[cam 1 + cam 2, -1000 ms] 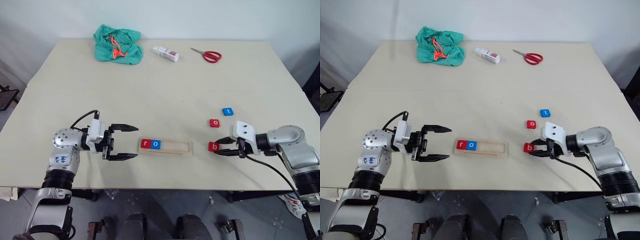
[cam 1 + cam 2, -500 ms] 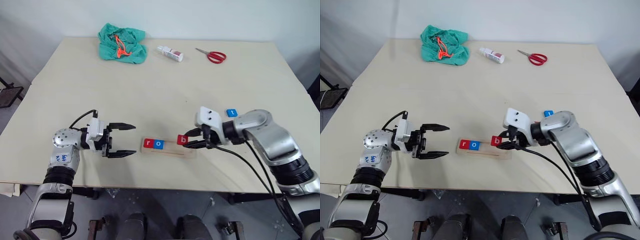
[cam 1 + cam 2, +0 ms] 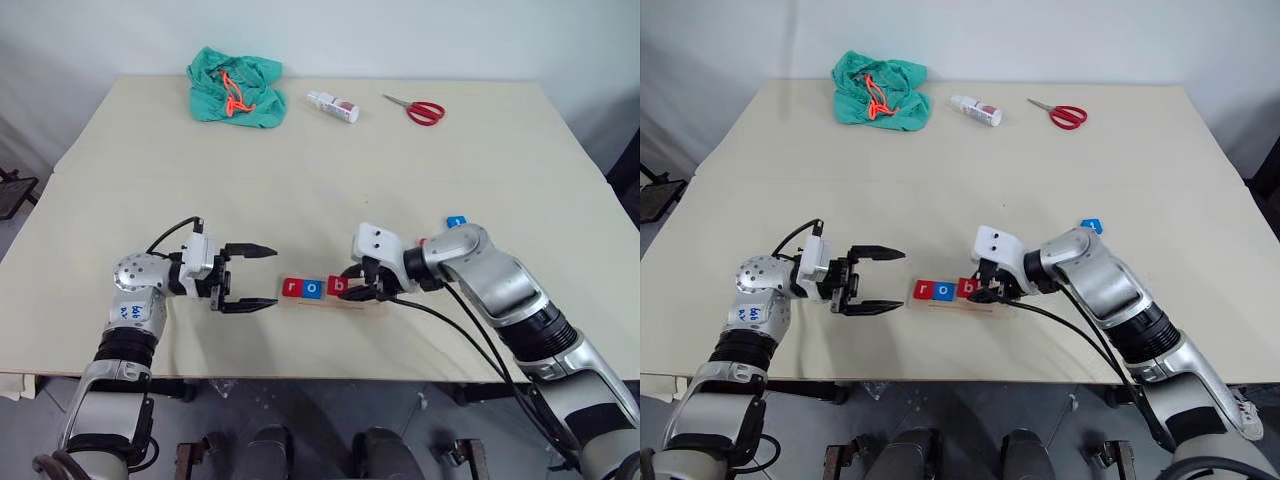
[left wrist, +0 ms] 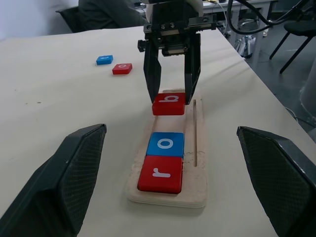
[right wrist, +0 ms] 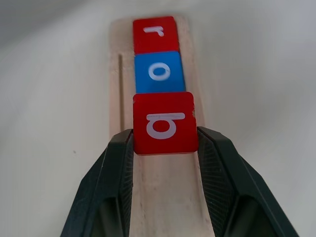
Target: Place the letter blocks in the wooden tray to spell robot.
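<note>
Third letter going in now: red b block (image 5: 165,123) pinched between the right gripper's (image 4: 172,94) fingers just above the wooden tray (image 4: 197,148), right beside the seated r (image 4: 160,174) and o (image 4: 166,144), left gripper (image 3: 250,275) spread wide and empty nearby above the tabletop (image 3: 330,170), needing only a gentle lowering flush against the o and a release.

In the wooden tray (image 3: 335,299), the r block (image 3: 291,288) sits at its left end, the o block (image 3: 312,289) touching its right side, the b block (image 3: 337,287) next rightward. Right of the tray and farther back lies the t block (image 3: 456,221).
</note>
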Robot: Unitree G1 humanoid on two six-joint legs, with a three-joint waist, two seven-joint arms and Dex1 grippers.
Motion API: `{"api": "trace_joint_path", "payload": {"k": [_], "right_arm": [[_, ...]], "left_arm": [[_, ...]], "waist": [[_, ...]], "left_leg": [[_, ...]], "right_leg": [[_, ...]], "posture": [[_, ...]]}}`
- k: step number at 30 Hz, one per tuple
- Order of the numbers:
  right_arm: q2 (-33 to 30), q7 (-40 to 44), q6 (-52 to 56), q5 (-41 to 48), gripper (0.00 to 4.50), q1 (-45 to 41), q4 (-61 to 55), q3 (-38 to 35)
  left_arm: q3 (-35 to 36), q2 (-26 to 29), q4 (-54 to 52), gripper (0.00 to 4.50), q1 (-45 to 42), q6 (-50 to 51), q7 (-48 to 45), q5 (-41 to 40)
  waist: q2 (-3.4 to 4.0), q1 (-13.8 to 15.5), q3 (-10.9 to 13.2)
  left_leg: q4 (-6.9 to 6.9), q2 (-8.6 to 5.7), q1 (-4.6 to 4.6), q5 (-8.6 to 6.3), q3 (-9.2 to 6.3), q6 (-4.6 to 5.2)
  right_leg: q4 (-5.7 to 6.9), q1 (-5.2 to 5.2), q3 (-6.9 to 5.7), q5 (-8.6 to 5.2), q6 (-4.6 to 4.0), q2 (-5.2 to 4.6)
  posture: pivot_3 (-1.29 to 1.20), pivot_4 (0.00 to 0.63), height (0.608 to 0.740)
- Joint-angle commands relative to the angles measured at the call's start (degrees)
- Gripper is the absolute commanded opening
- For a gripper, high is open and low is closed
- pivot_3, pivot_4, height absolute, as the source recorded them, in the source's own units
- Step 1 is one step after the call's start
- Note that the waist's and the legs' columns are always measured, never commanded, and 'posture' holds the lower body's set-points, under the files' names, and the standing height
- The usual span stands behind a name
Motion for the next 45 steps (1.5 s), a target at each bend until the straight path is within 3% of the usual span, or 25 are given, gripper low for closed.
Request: {"api": "trace_joint_path", "payload": {"k": [1,17,26,31,37,40,45], "right_arm": [[1.5,-0.7,-0.8,-1.0,1.46,-2.1,0.5,0.7],[2.2,-0.1,-0.5,-2.4,1.46,-2.5,1.3,2.4],[1.9,2.0,0.4,-1.1,4.41,-2.5,-1.5,1.1],[1.0,1.3,1.8,0.1,4.47,-2.4,-3.8,-1.4],[-6.6,3.5,5.4,6.7,4.47,3.7,-9.9,-9.6],[-10.9,2.3,1.0,7.9,4.47,10.7,-9.9,-16.9],[-11.8,-5.9,-8.0,7.3,4.47,21.4,-5.7,-31.2]], "left_arm": [[-0.2,0.1,-1.1,4.5,-0.1,-0.2,-6.4,-0.7],[0.3,0.1,-0.9,4.5,-0.3,-0.8,-5.4,-0.4],[0.5,0.0,-0.2,4.5,-0.7,-1.2,-5.0,-0.3],[0.5,-0.2,0.3,4.5,-1.0,-1.5,-4.7,-0.2],[0.6,-0.4,0.6,4.5,-1.2,-1.6,-4.9,-0.1],[0.5,-0.6,1.1,4.5,-1.3,-1.7,-5.2,-0.1],[0.2,-1.5,2.7,4.5,-2.2,-2.2,-5.5,0.3]], "waist": [[0.0,0.0,0.0],[0.0,0.0,0.0],[0.0,0.0,0.0],[0.0,0.0,0.0],[0.0,0.5,0.0],[-0.02,0.7,0.0],[-0.03,1.4,0.0]], "left_leg": [[0.0,0.0,0.0,0.0,0.0,0.0],[0.0,-0.02,0.0,0.0,-0.02,0.0],[0.0,-0.02,0.0,0.0,-0.02,0.0],[0.0,-0.02,0.0,0.0,-0.02,0.0],[0.01,-0.09,-0.05,0.0,-0.14,0.0],[0.0,-0.11,-0.07,0.0,-0.15,0.0],[-0.02,-0.12,-0.08,0.0,-0.01,0.02]], "right_leg": [[0.0,0.0,0.0,0.0,0.0,0.0],[0.07,-0.03,0.0,0.0,0.0,-0.01],[0.08,-0.04,0.0,0.0,0.0,-0.01],[0.08,-0.04,0.0,0.0,0.0,-0.01],[0.04,0.01,-0.04,0.03,0.04,-0.04],[-0.08,0.06,-0.06,0.05,0.09,-0.03],[-0.12,0.06,-0.13,0.05,0.09,-0.08]], "posture": [[0.0,0.15,0.74],[0.0,0.15,0.74],[0.0,0.15,0.74],[0.0,0.15,0.74],[0.0,0.15,0.74],[0.0,0.15,0.74],[0.0,0.15,0.74]]}}
